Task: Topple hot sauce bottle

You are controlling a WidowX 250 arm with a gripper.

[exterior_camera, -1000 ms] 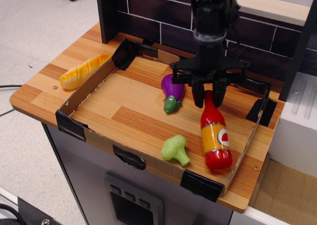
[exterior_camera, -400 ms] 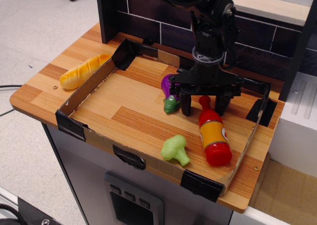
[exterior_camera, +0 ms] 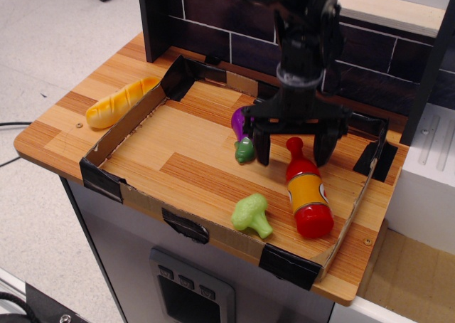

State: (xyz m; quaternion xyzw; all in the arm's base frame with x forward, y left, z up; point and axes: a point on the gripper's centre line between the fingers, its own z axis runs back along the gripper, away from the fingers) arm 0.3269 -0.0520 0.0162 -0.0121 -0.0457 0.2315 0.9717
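Observation:
The hot sauce bottle (exterior_camera: 307,191) is glossy red with an orange-yellow label band. It lies on its side in the right part of the cardboard tray (exterior_camera: 114,139), cap pointing to the back and base toward the front right corner. My black gripper (exterior_camera: 293,149) hangs over the bottle's cap end. It is open, with one finger on each side of the neck and clear of the bottle. The arm hides part of the tray's back wall.
A purple toy eggplant (exterior_camera: 243,132) lies just left of the gripper, partly hidden by it. A green toy broccoli (exterior_camera: 252,214) sits near the tray's front wall. A yellow bread loaf (exterior_camera: 121,101) lies outside the tray at left. A dark brick wall stands behind.
The gripper was shut on the bottle's neck a second ago. It has opened wide and let go. The bottle has shifted a little and lies on the tray floor.

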